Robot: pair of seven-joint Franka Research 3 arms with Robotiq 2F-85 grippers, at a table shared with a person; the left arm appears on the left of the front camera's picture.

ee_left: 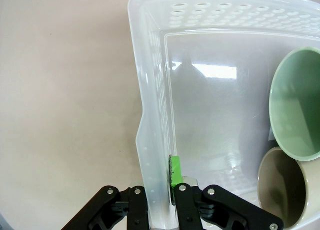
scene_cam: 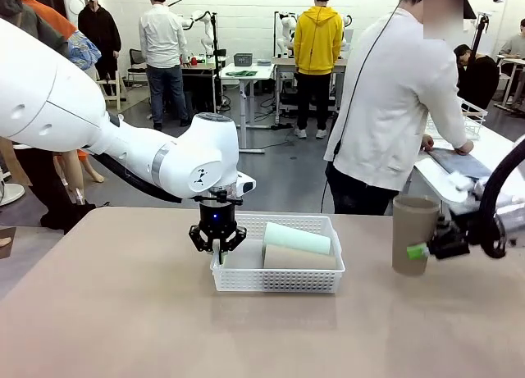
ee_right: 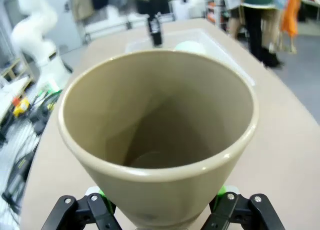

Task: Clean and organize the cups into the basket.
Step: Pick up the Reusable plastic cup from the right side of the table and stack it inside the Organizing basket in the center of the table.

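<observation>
While the left gripper [scene_cam: 218,245] pinches the basket [scene_cam: 279,281] by its left wall, apparently to steady it, the right gripper [scene_cam: 418,251] clasps the tan cup [scene_cam: 413,222] upright, probably for carrying across.

A tan table [scene_cam: 123,312] spans the foreground. Behind its far edge a person in a white top [scene_cam: 394,107] leans toward a side table [scene_cam: 502,147] bearing a wire basket [scene_cam: 474,120]. Farther back, a person in a yellow hoodie [scene_cam: 317,34] faces workbenches [scene_cam: 246,73].
</observation>
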